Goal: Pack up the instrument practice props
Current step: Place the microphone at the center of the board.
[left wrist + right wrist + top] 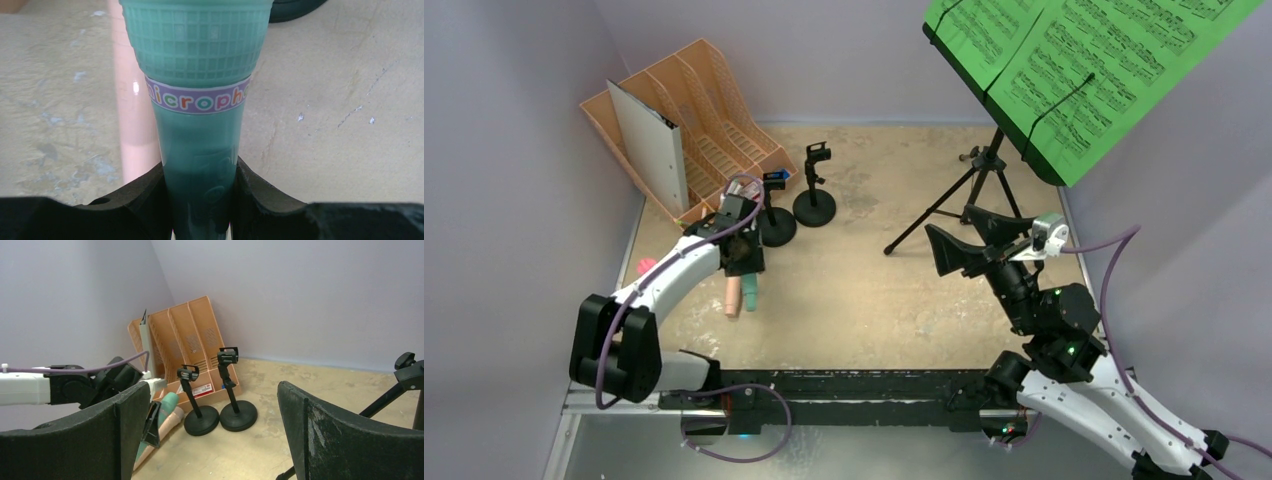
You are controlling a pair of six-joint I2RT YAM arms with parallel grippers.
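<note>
The teal microphone (197, 150) — light, stiff, likely slippery plastic — is gripped at its slim handle by the left gripper (200, 200), near the orange rack (724, 110). The right gripper (215, 435) is held wide, empty.

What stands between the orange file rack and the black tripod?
Two black clip poles, side by side nearer the rack, as the top view shows.

Open desk (864, 290) is seen between the poles (814, 205) and the tripod (987, 165); the far-left corner is blocked by the rack (724, 120).
</note>
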